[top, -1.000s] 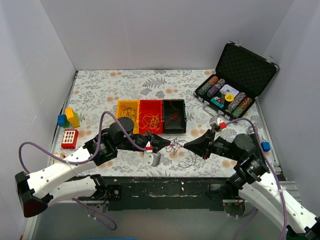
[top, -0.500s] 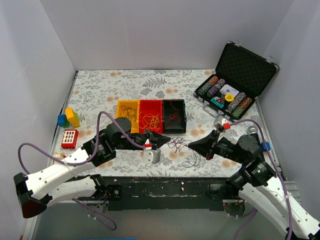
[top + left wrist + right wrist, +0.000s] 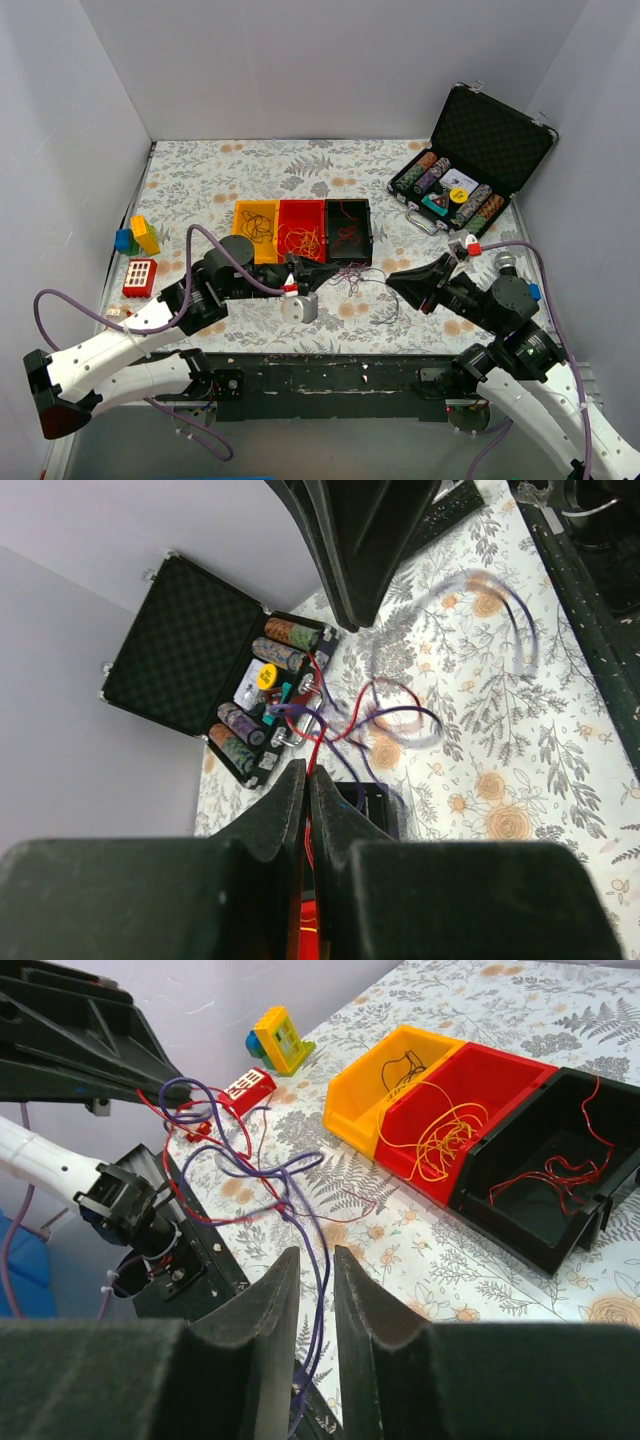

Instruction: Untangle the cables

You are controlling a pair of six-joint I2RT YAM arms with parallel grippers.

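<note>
left end effector [image 3: 307, 772]: fingers pressed together, pinching a red strand [image 3: 320, 745] of the cables [image 3: 356, 284]; strand leaving the tips and running out into the tangle just ahead.

right end effector [image 3: 317, 1257]: fingers parted by a narrow gap, nothing clamped; purple strand [image 3: 322, 1290] passing loosely down through that gap, looping up again ahead of the tips.

cables, loose lot: small tangle of red and purple strands slung between the two end effectors, just ahead of both sets of tips; whether lifted clear of the table [image 3: 200, 170] not clear from the overhead view.

orange bin [image 3: 255, 220]: beyond the left end effector, a little to its left; one dark strand inside.

red bin [image 3: 301, 232]: straight beyond the left end effector, touching the orange bin on one side and the black bin on the other; yellow strands coiled inside.

black bin [image 3: 348, 232]: beyond the gap between the two end effectors; red strands inside.

case [image 3: 487, 140]: well beyond the right end effector, lid open and tilted back; rows of chips [image 3: 440, 185] in the lower half.

yellow block [image 3: 145, 233] and blue block [image 3: 124, 240]: touching, well to the left of the left end effector.

red block [image 3: 139, 276]: near those two, also well to the left of the left end effector.

table: covered in a floral cloth, carrying all items above.
</note>
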